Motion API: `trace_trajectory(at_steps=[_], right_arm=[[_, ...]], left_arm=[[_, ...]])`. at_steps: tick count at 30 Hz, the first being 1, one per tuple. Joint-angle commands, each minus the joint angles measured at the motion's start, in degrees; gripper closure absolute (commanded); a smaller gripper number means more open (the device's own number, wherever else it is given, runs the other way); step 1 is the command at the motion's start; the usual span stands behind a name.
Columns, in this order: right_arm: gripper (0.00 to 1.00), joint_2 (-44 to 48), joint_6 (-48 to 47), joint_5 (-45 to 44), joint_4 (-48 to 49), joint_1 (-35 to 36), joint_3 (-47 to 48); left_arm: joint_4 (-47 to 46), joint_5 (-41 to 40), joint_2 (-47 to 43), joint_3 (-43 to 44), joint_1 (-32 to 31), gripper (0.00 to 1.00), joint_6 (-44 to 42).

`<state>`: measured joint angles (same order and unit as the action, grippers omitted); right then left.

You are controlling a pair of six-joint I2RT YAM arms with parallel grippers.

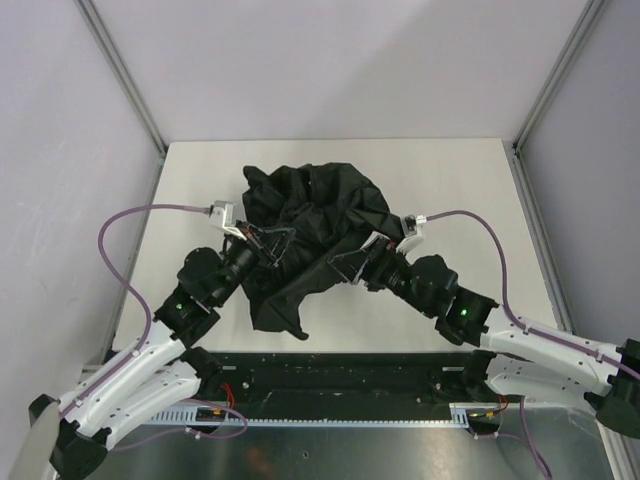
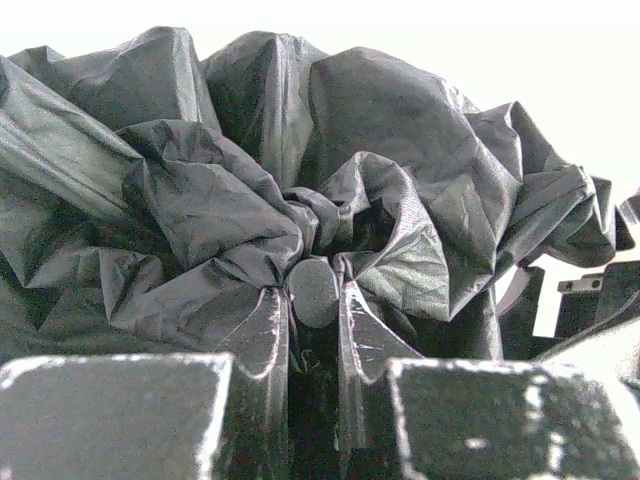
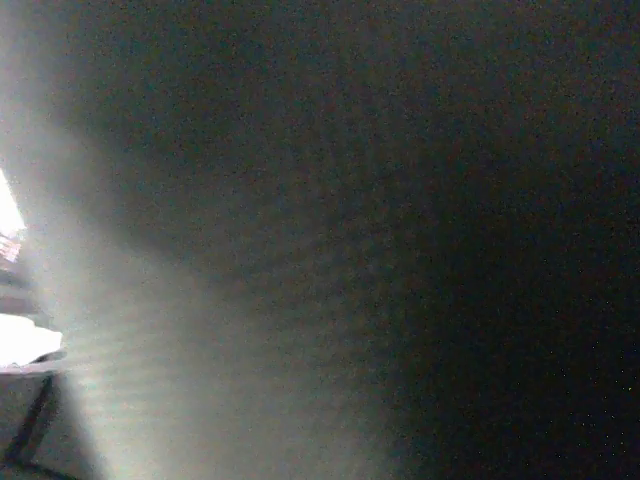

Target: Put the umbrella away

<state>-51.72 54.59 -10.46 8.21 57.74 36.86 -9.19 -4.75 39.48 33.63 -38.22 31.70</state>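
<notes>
The black umbrella [image 1: 315,215] is held up, crumpled and loosely gathered, above the middle of the white table [image 1: 450,180]. My left gripper [image 1: 274,246] is pushed into its left side. In the left wrist view the left gripper [image 2: 314,312] is shut on a round black end of the umbrella [image 2: 314,290], with bunched canopy fabric [image 2: 400,180] all around it. My right gripper [image 1: 347,264] sits against the umbrella's right lower fold. The right wrist view is almost wholly filled by dark blurred fabric [image 3: 400,220], so its fingers are hidden there.
Grey walls and metal frame posts [image 1: 125,75] close the table on three sides. Purple cables [image 1: 125,225] loop from both arms. A flap of canopy [image 1: 280,310] reaches toward the table's near edge, just above the black rail [image 1: 330,375].
</notes>
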Motion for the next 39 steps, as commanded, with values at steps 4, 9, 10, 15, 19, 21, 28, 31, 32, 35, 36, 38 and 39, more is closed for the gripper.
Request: trace_trajectory(at_steps=[4,9,10,15,19,21,28,31,32,35,36,38,39], right_arm=[[0.59,-4.07,8.62,-5.97,17.31,-0.12,-0.74],[0.90,-1.16,4.46,-1.37,14.75,3.48,-2.83],[0.95,-0.34,3.76,-0.03,14.96,4.47,-3.80],[1.00,-0.63,1.99,16.51,25.16,8.90,-8.09],[1.00,-5.08,2.44,28.27,34.52,13.92,-8.45],[1.00,-6.60,1.86,31.72,35.19,15.55,-8.58],[0.77,2.14,-8.90,23.05,9.27,14.92,-7.92],[0.52,10.67,-17.20,15.53,-10.16,11.54,-4.50],[0.46,13.27,-20.08,13.78,-16.88,10.08,-2.84],[0.37,19.65,-27.65,11.39,-30.14,5.17,2.79],[0.36,21.14,-29.47,11.67,-31.88,3.56,4.50],[0.38,22.37,-32.23,14.50,-31.44,0.28,7.71],[0.45,21.84,-32.82,15.51,-30.72,-1.04,9.29]], left_arm=[[-5.43,-0.41,-1.17,1.03,0.16,1.00,3.15],[-5.57,-8.25,-1.70,1.71,0.20,1.00,3.77],[-5.88,-9.88,-1.34,2.01,0.18,1.00,3.83],[-9.50,-15.37,1.54,2.69,0.16,1.00,3.06],[-11.90,-15.51,2.05,2.82,0.24,1.00,1.64],[-12.16,-15.39,1.35,2.36,0.29,1.00,1.37],[-12.33,-12.06,-2.27,-0.61,0.33,1.00,-0.75],[-12.30,-7.60,-4.65,-2.40,0.26,1.00,-2.97],[-12.28,-6.26,-5.37,-3.07,0.30,1.00,-3.71],[-12.26,-3.55,-7.73,-5.43,0.28,1.00,-5.17],[-12.17,-2.65,-8.40,-5.99,0.31,1.00,-5.69],[-11.93,-0.64,-9.43,-6.72,0.26,1.00,-6.55],[-11.78,0.52,-9.91,-6.90,0.26,1.00,-7.04]])
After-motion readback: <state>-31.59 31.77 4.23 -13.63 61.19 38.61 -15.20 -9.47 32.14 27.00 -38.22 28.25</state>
